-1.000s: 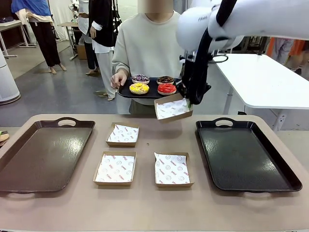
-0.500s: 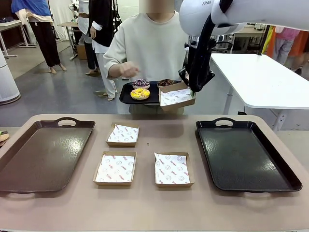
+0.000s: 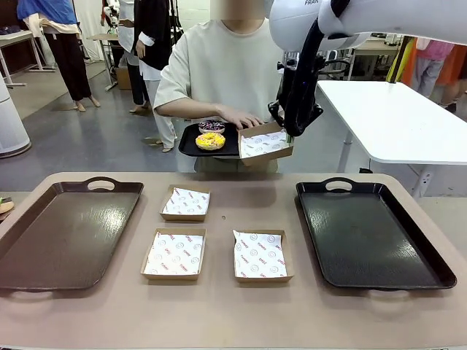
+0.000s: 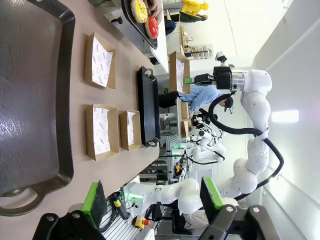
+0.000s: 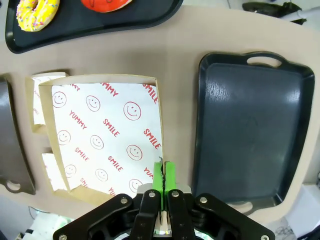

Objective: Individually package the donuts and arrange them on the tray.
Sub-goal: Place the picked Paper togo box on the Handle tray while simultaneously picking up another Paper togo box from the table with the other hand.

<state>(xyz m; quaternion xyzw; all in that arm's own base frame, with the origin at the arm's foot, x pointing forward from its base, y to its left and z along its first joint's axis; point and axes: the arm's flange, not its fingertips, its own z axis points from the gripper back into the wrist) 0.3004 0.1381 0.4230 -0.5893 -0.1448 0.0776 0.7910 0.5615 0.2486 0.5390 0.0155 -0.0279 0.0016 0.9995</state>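
My right gripper (image 3: 287, 137) is shut on the edge of a paper-lined cardboard box (image 3: 266, 144) and holds it in the air beside the small black tray (image 3: 191, 148) that the person carries. On that tray lie the yellow donut (image 3: 210, 141) and the purple donut (image 3: 212, 126). The person's hand (image 3: 241, 119) reaches over the tray's right half and covers the chocolate donut there. The right wrist view shows the green pads (image 5: 163, 172) pinching the box (image 5: 107, 140), with the yellow donut (image 5: 37, 12) and red donut (image 5: 105, 4) beyond. My left gripper (image 4: 152, 195) stands open and holds nothing.
Three lined boxes (image 3: 185, 203) (image 3: 174, 253) (image 3: 260, 255) lie in the middle of the table. A brown tray (image 3: 66, 233) lies at the left and a black tray (image 3: 372, 233) at the right. A white table (image 3: 394, 117) stands at the far right.
The box rose and shifted slightly right next to the person's tray, then held still. The person's hand came across over the chocolate donut on the tray's right half.
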